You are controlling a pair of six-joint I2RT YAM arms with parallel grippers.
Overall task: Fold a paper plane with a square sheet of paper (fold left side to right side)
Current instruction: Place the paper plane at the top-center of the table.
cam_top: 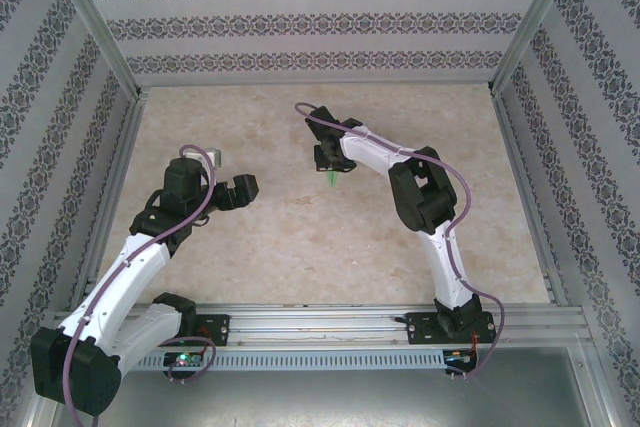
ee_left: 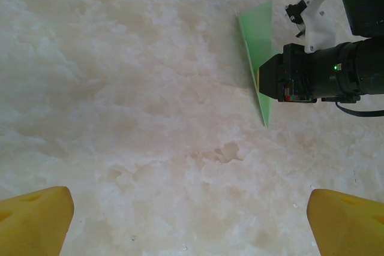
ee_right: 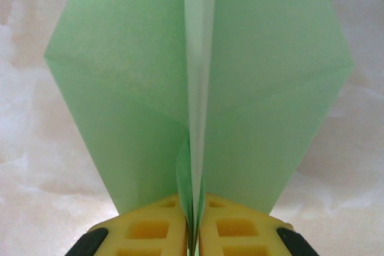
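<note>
Right pincer (ee_right: pixel 193 232) opening on the paper plane (ee_right: pixel 126 88) at its centre crease, wings splayed, over mid-bench (cam_top: pixel 300 257). Left pincer (cam_top: pixel 235 189) released, at nine o'clock of it. Best play: full release, gentle lift clear, no crushed fold.

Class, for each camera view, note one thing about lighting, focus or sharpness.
Top external: even light, no hard shadows, paper plane a tiny speck. Left wrist: table bright, nearly washed out. Right wrist: plane close up, slightly soft, its layers showing through.
</note>
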